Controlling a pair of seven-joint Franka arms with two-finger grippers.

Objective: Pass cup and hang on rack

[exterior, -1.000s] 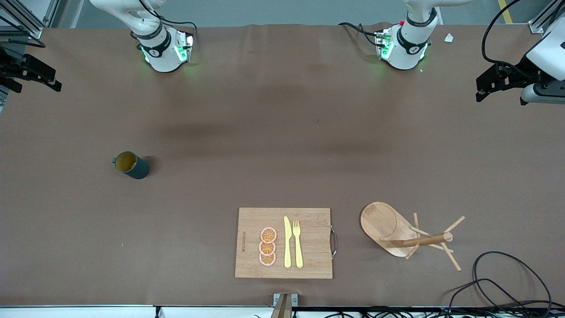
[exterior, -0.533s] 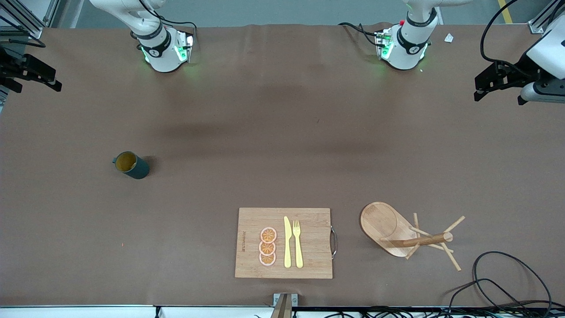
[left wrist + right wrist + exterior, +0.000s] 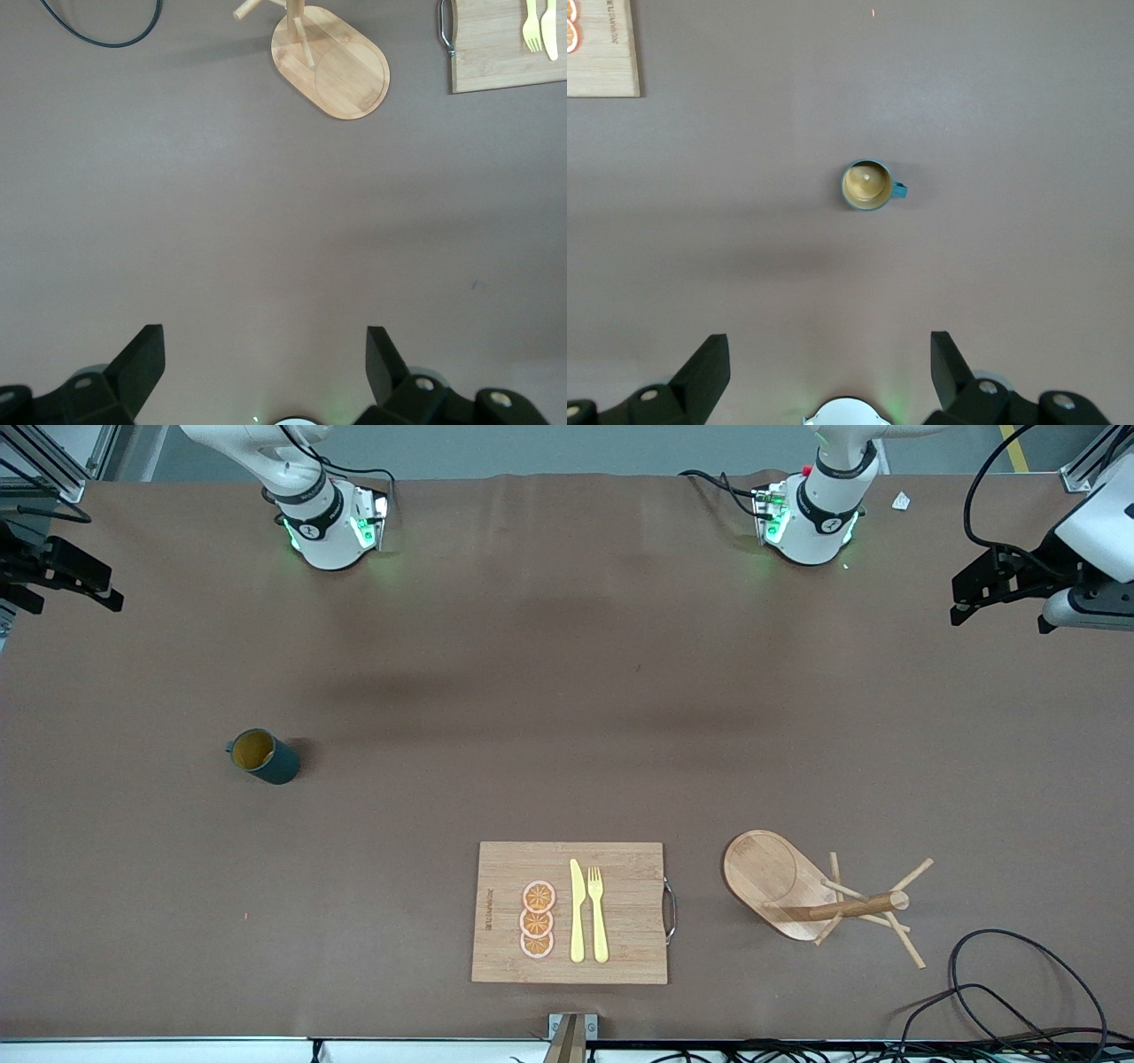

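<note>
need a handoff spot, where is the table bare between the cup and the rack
Bare cloth runs from the cup to the rack, along the stretch nearer the arm bases. Crowded: the cutting board beside the rack, and the cable at the left arm's end.

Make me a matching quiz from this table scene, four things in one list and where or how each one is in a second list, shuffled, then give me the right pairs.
Things:
1. cup
2. rack
3. knife
4. right gripper

Places or states:
A. lying on the cutting board beside the fork
B. open, up over the table edge at the right arm's end
C. upright on the bare table, toward the right arm's end
D. standing beside the cutting board, toward the left arm's end

Pairs: 1-C, 2-D, 3-A, 4-B
</note>
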